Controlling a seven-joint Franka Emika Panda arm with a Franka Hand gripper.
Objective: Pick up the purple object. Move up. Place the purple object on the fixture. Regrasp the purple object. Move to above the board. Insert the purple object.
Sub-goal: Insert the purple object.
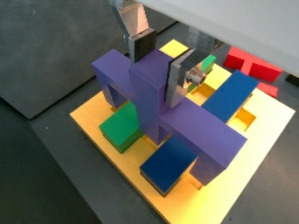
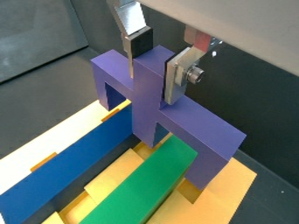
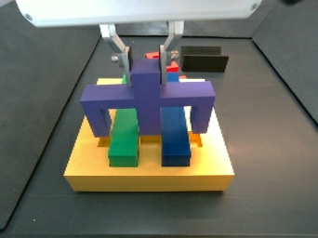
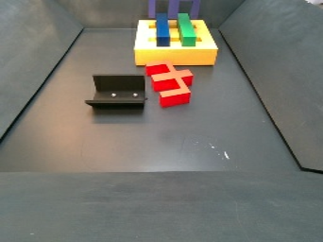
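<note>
With the gripper [image 3: 145,63] clamped on the stub of the purple block [image 3: 147,99] over the board [image 3: 149,169], lower it straight, its legs straddling the green bar [image 3: 125,136] and blue bar [image 3: 174,136].

My silver claw [image 3: 147,58] clasps the matte purple object [image 3: 149,98]; below it, a yellow board [image 3: 149,172] carries a green bar [image 3: 123,138] and dark-blue bar [image 3: 176,136]; beyond, a red block [image 4: 169,83], black fixture [image 4: 115,93].

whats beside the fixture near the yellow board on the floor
The red cross-shaped block lies beside the fixture, near the board, shown in a side view. The gripper is over the board, shut on the purple object.
</note>
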